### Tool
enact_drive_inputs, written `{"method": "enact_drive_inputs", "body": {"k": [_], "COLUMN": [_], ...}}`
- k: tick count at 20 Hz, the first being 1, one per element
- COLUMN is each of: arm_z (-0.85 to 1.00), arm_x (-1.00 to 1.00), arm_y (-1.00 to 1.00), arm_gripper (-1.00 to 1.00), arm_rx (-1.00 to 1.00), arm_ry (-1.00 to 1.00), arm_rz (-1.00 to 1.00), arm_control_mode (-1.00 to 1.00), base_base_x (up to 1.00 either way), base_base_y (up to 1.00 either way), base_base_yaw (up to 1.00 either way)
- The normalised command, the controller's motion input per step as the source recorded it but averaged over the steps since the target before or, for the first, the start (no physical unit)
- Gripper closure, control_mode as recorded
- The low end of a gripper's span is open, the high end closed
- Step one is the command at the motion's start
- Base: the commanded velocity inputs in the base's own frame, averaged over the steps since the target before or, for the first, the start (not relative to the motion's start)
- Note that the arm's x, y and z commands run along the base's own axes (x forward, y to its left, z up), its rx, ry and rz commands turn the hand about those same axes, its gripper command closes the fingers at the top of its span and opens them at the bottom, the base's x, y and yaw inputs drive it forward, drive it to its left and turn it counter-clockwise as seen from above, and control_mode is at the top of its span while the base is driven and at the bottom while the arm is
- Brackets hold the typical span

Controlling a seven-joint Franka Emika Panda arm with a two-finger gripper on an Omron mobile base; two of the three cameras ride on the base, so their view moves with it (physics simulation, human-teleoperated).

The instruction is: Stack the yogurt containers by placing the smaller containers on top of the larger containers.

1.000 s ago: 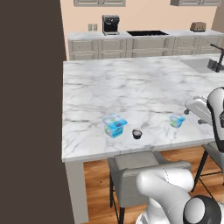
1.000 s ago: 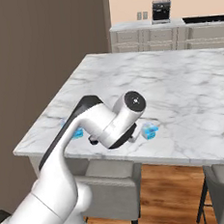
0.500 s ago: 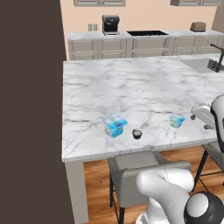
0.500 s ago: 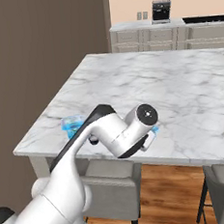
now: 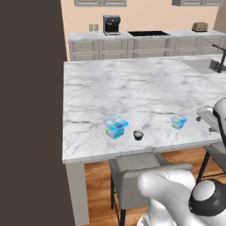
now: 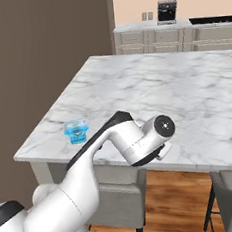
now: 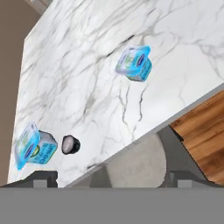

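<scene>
Stacking not begun: dark cup and blue packs all rest separately on the counter.

Nearest, the gripper [image 7: 107, 177] hangs off the counter's front edge above a grey stool [image 5: 139, 164]; its two dark fingertips stand well apart at the bottom of the hand view with nothing between them, so spread and empty. On the marble counter [image 5: 132, 88], close to that front edge, the small dark cup [image 5: 138, 135] sits on the surface just beside the larger light-blue yogurt pack [image 5: 115, 126], apart from it, not on top. A second blue pack [image 5: 178, 122] lies well off to the right along the same edge. Judged: reach, grasp, lift and placement all remain. Far back, a coffee machine [image 5: 111, 24] stands on the rear worktop.
</scene>
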Motion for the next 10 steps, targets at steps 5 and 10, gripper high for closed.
{"method": "enact_drive_inputs", "body": {"k": [5,10], "arm_z": [-0.15,-0.1], "arm_x": [0.25,0.22], "arm_y": [-0.23,-0.11], "arm_gripper": [-1.0,-1.0], "arm_rx": [0.05,0.05], "arm_ry": [0.0,0.01], "arm_rz": [-0.1,-0.11], "arm_control_mode": [-1.0,-1.0], "base_base_x": [0.0,0.0], "base_base_y": [0.0,0.0], "base_base_yaw": [0.0,0.0]}}
